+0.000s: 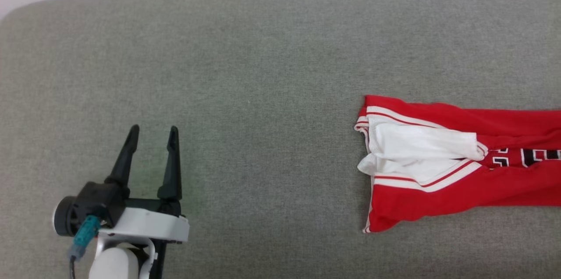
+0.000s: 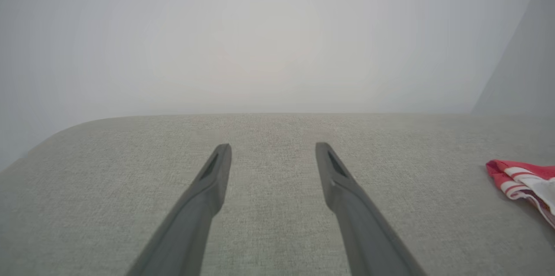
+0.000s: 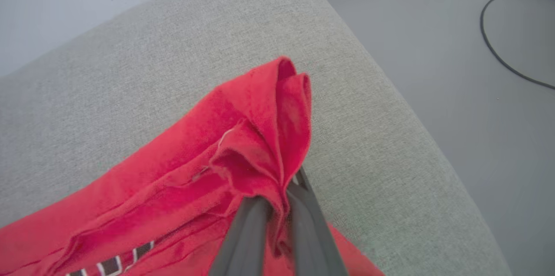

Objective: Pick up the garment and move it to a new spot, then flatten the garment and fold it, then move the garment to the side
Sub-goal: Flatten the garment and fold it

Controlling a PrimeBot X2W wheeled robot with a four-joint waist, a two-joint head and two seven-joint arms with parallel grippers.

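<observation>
- The left claw [image 1: 154, 128] was held well above the near-left part of the grey, cloth-covered table [image 1: 263, 73], its two dark fingers apart with nothing between them and bare fabric all round.
- A wide stretch of bare table lay between that claw and the shirt, so the left arm was too far off to help if the shirt began to go.
- The red shirt [image 1: 438, 191] lay on the right half of the table, stretched out sideways and running off the right edge of the head view. Its white sleeve was folded over the chest and the black-and-white lettering was partly covered.
- The right claw [image 3: 284, 200] was clamped together on a bunched red fold at the shirt's far right end, close to the table's rounded corner.
- To my eye the hold looked thin, just a pinch of gathered layers, so a quick lift could let the cloth slip out.
- Pulled up by that one end, the rest would likely drag and crumple, and the tucked sleeve would make flattening harder.
- Past that corner was open floor [image 3: 433, 29] with a dark cable [image 3: 498, 55]. A carry swung that way could drop the shirt off the table.
</observation>
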